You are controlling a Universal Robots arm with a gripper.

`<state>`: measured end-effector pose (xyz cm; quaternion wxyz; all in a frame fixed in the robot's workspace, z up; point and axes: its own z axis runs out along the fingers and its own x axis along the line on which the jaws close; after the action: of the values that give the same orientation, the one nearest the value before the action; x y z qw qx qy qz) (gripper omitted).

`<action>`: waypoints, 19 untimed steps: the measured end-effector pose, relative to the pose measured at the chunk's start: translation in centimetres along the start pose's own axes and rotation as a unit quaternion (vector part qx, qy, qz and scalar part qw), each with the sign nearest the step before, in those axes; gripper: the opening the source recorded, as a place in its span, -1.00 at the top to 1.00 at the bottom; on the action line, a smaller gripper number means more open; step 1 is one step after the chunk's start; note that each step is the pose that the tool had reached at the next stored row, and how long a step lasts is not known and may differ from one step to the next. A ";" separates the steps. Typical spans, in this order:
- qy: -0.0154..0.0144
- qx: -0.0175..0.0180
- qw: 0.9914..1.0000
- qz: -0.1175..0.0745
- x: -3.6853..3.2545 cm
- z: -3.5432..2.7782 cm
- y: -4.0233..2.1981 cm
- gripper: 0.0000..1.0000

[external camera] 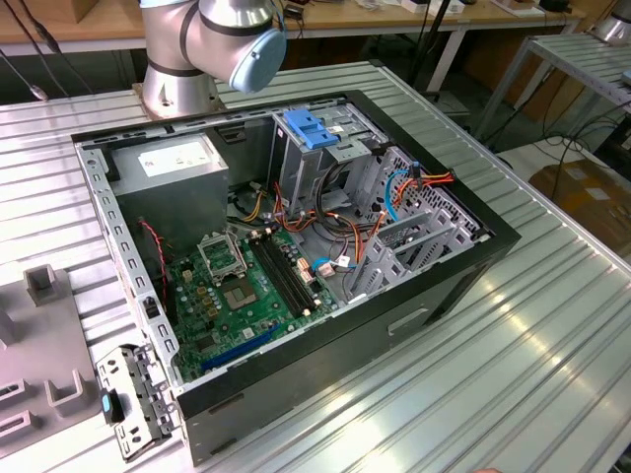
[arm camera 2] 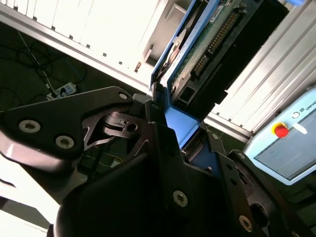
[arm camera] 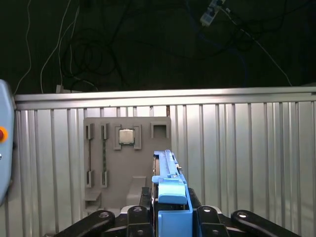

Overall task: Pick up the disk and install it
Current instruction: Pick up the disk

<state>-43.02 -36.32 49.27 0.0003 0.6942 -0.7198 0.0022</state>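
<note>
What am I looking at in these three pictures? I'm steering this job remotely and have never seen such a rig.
The machine is a single robot arm standing on a ribbed metal table. The exterior view comes from a camera off the arm. It shows an open computer case lying on the table, with a green motherboard, a grey power-supply box and a blue bracket at the drive bays.

Both wrist views come from cameras riding on the arm. In them the gripper is shut on the disk, a hard drive in a blue rail frame. The first wrist view looks past it to a grey parts tray on the table, which holds a processor chip. The second wrist view also shows a control pendant with a red button.
</note>
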 end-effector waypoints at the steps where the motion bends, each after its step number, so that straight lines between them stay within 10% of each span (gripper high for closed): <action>1: 0.000 0.000 1.000 0.000 -0.01 0.00 -0.24 0.25; 19: 0.000 0.000 1.000 0.000 -0.20 0.02 -5.50 0.25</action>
<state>-37.51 -36.32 49.26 0.0005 0.6942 -0.7198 0.0019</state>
